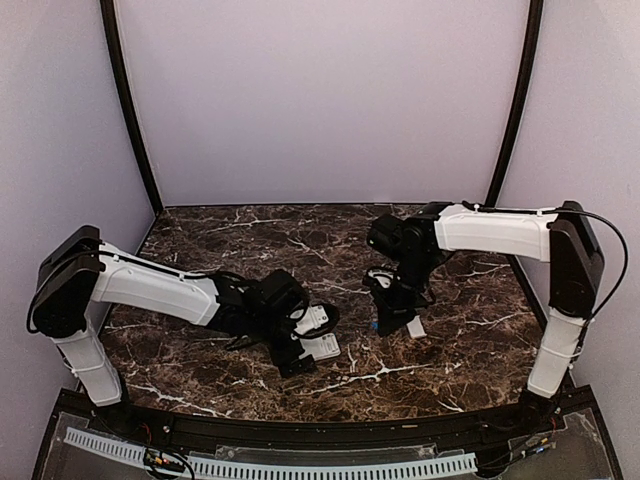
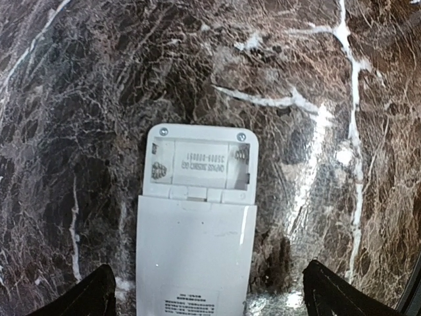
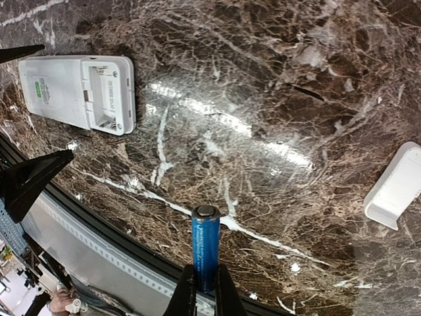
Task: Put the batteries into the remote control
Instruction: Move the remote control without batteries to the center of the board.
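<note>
The white remote control (image 2: 195, 250) lies back-up on the marble with its battery compartment (image 2: 197, 163) open and empty. My left gripper (image 2: 207, 304) is open, one finger on each side of the remote, touching neither side. The remote also shows in the top view (image 1: 324, 348) and in the right wrist view (image 3: 77, 92). My right gripper (image 3: 204, 280) is shut on one blue battery (image 3: 205, 243), which sticks out past the fingertips, held above the table to the right of the remote (image 1: 375, 325). No other battery is in view.
The plain white cover plate (image 3: 398, 187) lies on the marble beside my right gripper (image 1: 414, 327). The table's near edge with a black rim and a white ribbed strip (image 1: 300, 465) runs along the front. Pale walls enclose the back and sides.
</note>
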Controlling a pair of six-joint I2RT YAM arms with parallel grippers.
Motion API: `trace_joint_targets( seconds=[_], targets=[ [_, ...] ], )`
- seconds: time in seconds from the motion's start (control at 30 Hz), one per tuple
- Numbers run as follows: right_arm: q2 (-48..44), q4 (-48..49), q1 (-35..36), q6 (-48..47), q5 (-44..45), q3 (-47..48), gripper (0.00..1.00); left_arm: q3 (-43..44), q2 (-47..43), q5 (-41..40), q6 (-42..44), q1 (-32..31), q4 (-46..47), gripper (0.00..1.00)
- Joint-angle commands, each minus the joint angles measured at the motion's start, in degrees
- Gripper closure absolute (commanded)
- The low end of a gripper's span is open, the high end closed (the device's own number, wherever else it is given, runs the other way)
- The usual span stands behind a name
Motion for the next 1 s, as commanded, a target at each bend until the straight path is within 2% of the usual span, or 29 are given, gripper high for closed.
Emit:
trace_joint_targets(
  seconds=[0.0, 0.2, 0.27, 0.37, 0.57, 0.63, 0.73, 0.9, 0.97],
  targets=[
    [-2.93, 3.25, -1.0, -2.03, 0.22, -2.87, 1.0, 2.98, 0.8, 2.17, 3.93, 1.97, -8.45, 0.01],
    [-3.47, 3.87, -1.24, -4.03, 0.91, -4.12, 1.0, 5.39, 2.66, 2.89, 4.3, 4.96, -12.11, 0.01],
    [-3.89, 4.56, -1.84, -4.09, 0.85, -4.78, 1.0, 6.5, 4.3, 5.92, 3.4, 5.01, -14.33, 0.02],
    [-4.73, 5.59, -3.04, -3.69, 0.21, -5.86, 1.0, 7.73, 6.83, 7.16, 2.5, 4.59, -16.18, 0.09],
    [-5.69, 5.97, -3.9, -3.39, -0.55, -6.89, 1.0, 8.13, 8.31, 5.92, 3.9, 2.5, -17.37, 0.15],
    [-6.16, 6.06, -3.9, -3.15, -0.52, -7.23, 1.0, 8.05, 8.34, 5.76, 3.99, 1.82, -17.1, 0.22],
    [-6.57, 6.03, -3.92, -2.78, -0.52, -7.45, 1.0, 8.66, 8.33, 6.26, 3.38, 0.69, -16.4, 0.41],
    [-7.34, 4.8, -4.14, -2.34, 1.4, -7.21, 1.0, 10.48, 8.39, 3.57, 2.5, -1.98, -14.02, 0.66],
    [-7.79, 4.31, -4.6, -2.12, 1.63, -7.49, 1.0, 12.04, 8.45, 3.27, 2.08, -3.18, -12.86, 0.73]
  ],
)
